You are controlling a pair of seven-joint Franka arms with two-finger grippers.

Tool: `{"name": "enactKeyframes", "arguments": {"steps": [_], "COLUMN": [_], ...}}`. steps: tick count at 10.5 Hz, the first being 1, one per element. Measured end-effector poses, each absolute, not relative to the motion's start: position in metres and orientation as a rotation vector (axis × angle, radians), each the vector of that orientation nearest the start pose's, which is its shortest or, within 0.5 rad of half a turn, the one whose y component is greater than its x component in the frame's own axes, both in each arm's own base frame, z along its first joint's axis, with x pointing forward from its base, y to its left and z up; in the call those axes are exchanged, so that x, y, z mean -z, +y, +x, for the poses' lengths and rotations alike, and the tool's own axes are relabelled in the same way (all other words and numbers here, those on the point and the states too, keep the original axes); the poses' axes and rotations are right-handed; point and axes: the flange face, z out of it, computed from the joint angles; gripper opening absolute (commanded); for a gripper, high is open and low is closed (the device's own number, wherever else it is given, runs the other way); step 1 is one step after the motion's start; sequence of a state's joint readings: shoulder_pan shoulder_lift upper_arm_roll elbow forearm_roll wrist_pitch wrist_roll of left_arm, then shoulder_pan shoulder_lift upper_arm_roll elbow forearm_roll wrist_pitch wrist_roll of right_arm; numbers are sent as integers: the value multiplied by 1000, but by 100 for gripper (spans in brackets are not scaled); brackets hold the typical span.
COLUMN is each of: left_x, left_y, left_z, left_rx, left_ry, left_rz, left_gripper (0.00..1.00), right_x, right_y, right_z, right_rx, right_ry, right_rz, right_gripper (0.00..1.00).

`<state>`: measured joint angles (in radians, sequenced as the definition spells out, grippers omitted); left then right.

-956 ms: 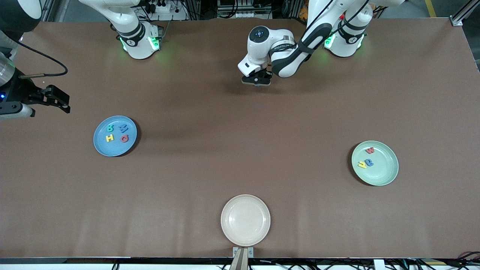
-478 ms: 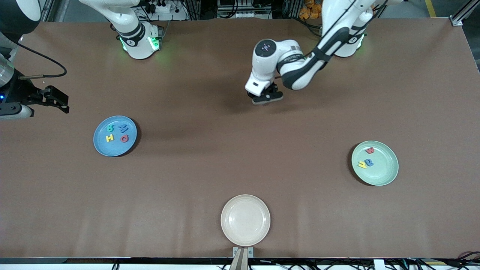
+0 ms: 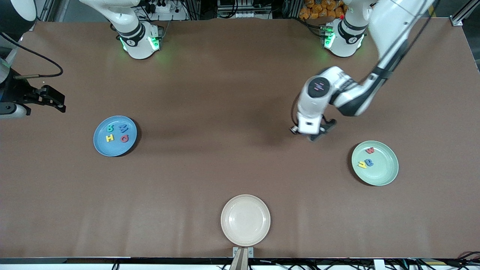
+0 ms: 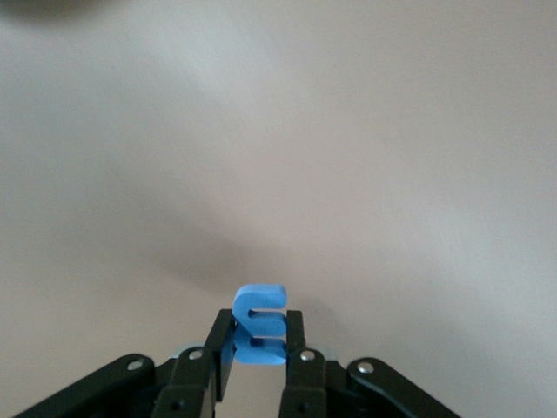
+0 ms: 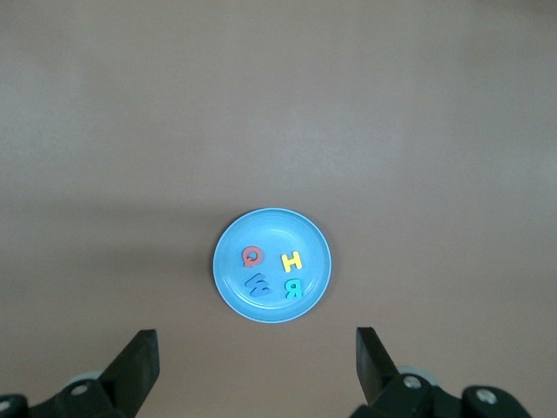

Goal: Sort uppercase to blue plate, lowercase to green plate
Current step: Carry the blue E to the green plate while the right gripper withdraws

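Observation:
My left gripper (image 3: 314,135) hangs over bare table beside the green plate (image 3: 384,174), toward the table's middle. In the left wrist view it (image 4: 259,320) is shut on a small blue foam m (image 4: 260,303). The green plate holds a red w (image 3: 370,150), a yellow hooked letter (image 3: 362,164) and a blue e-like letter (image 3: 369,162). On the blue plate (image 3: 112,149) lie a teal B (image 3: 110,128), a blue M (image 3: 123,128), a yellow H (image 3: 110,138) and a red round letter (image 3: 125,138). My right gripper (image 3: 60,102) waits open and empty, high at the right arm's end; its wrist view looks down on the blue plate (image 5: 265,228).
A cream plate (image 3: 245,234) holding nothing sits at the table edge nearest the front camera, midway along it. Brown table surface (image 3: 225,150) stretches between the plates. Both arm bases stand along the edge farthest from that camera.
My left arm has swung from near its base out over the table toward the green plate, carrying the blue m. The right gripper has barely shifted.

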<state>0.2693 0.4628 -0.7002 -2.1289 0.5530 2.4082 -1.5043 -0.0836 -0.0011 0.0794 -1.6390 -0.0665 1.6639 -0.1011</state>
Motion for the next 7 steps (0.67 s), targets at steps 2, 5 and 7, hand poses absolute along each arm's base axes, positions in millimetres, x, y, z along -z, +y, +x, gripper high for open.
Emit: {"name": "enactKeyframes", "arguments": {"steps": [2, 5, 7], "left_x": [-238, -261, -265], "left_y": [-131, 6, 57], "left_z": [560, 596, 598], "left_rx": [72, 132, 137], "left_ry": [-1172, -1256, -1214], "left_rz": [-2850, -2824, -2836], "left_gripper": [0, 0, 56], "right_x": [-600, -602, -601], "right_y": [-12, -12, -11], "right_z": [559, 554, 553], "right_rx": [29, 30, 22], "right_ry": [-155, -154, -155], "right_rz": [-3206, -3207, -3207], "right_gripper": [100, 100, 100]}}
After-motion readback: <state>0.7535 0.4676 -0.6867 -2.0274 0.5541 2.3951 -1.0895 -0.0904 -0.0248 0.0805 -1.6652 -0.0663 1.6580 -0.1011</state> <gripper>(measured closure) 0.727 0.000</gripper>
